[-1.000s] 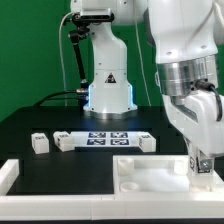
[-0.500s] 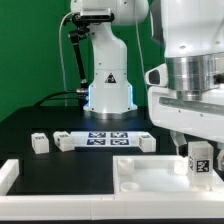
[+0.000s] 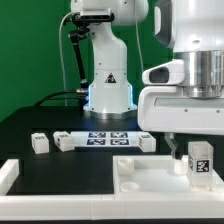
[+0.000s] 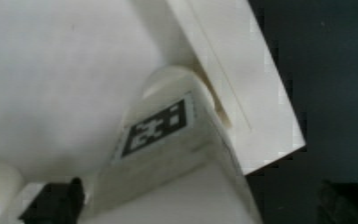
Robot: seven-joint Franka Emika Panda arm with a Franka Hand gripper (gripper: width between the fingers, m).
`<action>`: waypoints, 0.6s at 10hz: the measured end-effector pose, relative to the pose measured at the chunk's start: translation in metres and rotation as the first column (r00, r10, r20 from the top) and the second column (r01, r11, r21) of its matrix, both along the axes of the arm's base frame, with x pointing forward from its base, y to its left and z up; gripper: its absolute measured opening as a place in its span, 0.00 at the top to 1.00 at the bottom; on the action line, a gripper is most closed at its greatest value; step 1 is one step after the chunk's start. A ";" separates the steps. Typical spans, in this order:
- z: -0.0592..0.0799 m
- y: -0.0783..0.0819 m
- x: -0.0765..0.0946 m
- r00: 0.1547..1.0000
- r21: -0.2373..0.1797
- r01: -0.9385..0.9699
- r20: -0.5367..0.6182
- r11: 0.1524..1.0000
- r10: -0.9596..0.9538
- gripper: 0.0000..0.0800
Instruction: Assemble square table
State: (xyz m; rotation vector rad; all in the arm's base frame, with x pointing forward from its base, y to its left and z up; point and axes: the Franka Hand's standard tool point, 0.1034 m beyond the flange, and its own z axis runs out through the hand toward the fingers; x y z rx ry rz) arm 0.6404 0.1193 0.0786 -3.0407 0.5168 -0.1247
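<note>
The square table's white panel (image 3: 150, 172) lies underside up at the front of the exterior view's right. One white block leg (image 3: 200, 161) with a marker tag stands upright in the panel's near right corner. My gripper (image 3: 192, 140) hangs open just above that leg, holding nothing. In the wrist view the same leg (image 4: 160, 126) sits against the panel's raised rim (image 4: 233, 70). My dark fingertips (image 4: 53, 200) stand on either side of it, apart from it. More loose legs (image 3: 39, 143) lie on the black surface at the exterior view's left.
The marker board (image 3: 108, 139) lies in the middle of the black surface, with white blocks (image 3: 66, 141) at both its ends. A long white bar (image 3: 14, 174) edges the front left. The arm's base (image 3: 108, 85) stands behind.
My gripper has opened and let go of the tagged leg. The leg stays standing in the panel's corner.
</note>
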 end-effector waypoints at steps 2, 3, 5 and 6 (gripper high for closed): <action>-0.002 -0.002 0.000 0.999 -0.005 -0.043 0.016 0.999 0.043 0.19; -0.002 -0.002 0.000 0.999 -0.005 -0.044 0.016 0.999 0.044 0.38; -0.003 -0.002 0.000 0.998 0.009 0.070 0.010 0.998 -0.070 0.55; -0.003 -0.004 0.000 0.990 0.015 0.143 0.007 0.990 -0.143 0.64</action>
